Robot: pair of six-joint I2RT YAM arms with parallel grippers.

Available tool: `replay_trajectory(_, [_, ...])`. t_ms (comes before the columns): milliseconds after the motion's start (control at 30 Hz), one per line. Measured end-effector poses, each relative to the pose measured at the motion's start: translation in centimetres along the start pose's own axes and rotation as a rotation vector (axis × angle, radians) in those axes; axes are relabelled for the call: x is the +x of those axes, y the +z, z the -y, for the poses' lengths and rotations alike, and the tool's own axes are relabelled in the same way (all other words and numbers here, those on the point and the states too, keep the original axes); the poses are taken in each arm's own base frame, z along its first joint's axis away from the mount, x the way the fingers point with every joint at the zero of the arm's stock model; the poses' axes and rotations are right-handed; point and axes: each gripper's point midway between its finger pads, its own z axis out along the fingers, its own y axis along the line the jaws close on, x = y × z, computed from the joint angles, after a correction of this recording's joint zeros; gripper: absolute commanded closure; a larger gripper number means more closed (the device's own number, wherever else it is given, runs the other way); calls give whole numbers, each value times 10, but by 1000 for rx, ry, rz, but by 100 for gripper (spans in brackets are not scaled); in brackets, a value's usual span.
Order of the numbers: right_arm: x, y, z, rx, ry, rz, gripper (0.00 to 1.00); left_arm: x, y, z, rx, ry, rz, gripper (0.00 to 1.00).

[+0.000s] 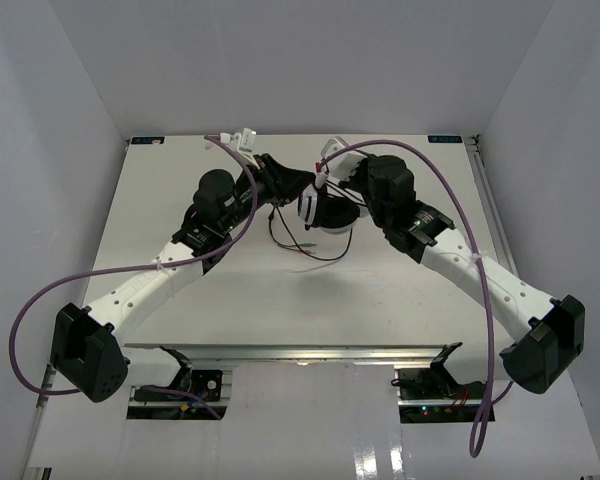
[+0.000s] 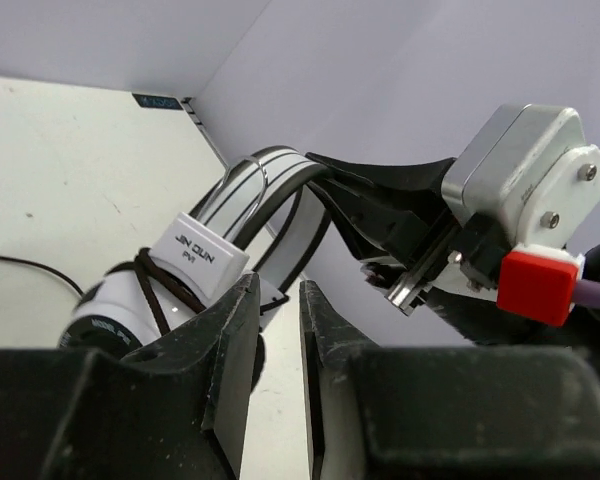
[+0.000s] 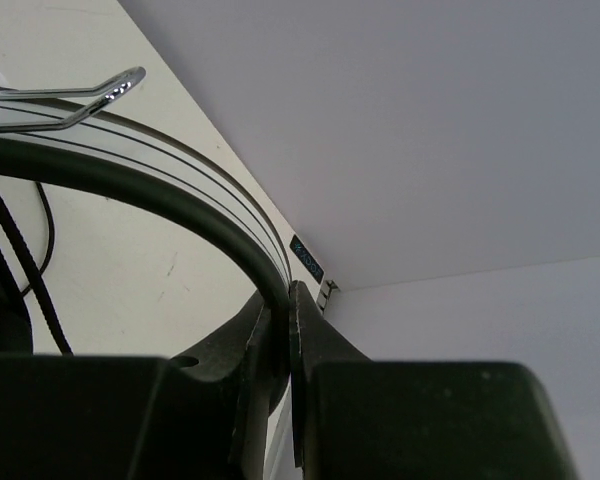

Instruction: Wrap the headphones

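Observation:
The white headphones [image 1: 325, 208] are held above the middle of the table, between my two grippers. My right gripper [image 3: 285, 300] is shut on the headband [image 3: 180, 190], which runs between its jaws. In the left wrist view the headband [image 2: 270, 185] meets a white slider block [image 2: 198, 252], with dark cord turns [image 2: 160, 290] wound just below it. My left gripper [image 2: 278, 300] sits right beside that block, its jaws a narrow gap apart. The loose black cord [image 1: 305, 248] trails on the table below the headphones.
White walls enclose the table [image 1: 180, 200] on three sides. The purple arm cables [image 1: 460, 200] loop over both arms. My right gripper's body and camera [image 2: 520, 210] hang close in front of my left gripper. A metal rail [image 1: 290, 350] runs along the near edge.

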Motion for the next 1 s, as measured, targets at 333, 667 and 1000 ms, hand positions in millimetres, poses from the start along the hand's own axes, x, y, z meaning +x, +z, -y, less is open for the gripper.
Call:
replay_trajectory(333, [13,27,-30,50,376,-103,92,11,12,4,-111,-234,73,81])
replay_trajectory(667, [29,30,-40,8,733,-220,92,17,32,3,-201,-284,220,59])
replay_trajectory(1000, [46,36,-38,8,966,-256,92,37,48,23,-201,-301,204,42])
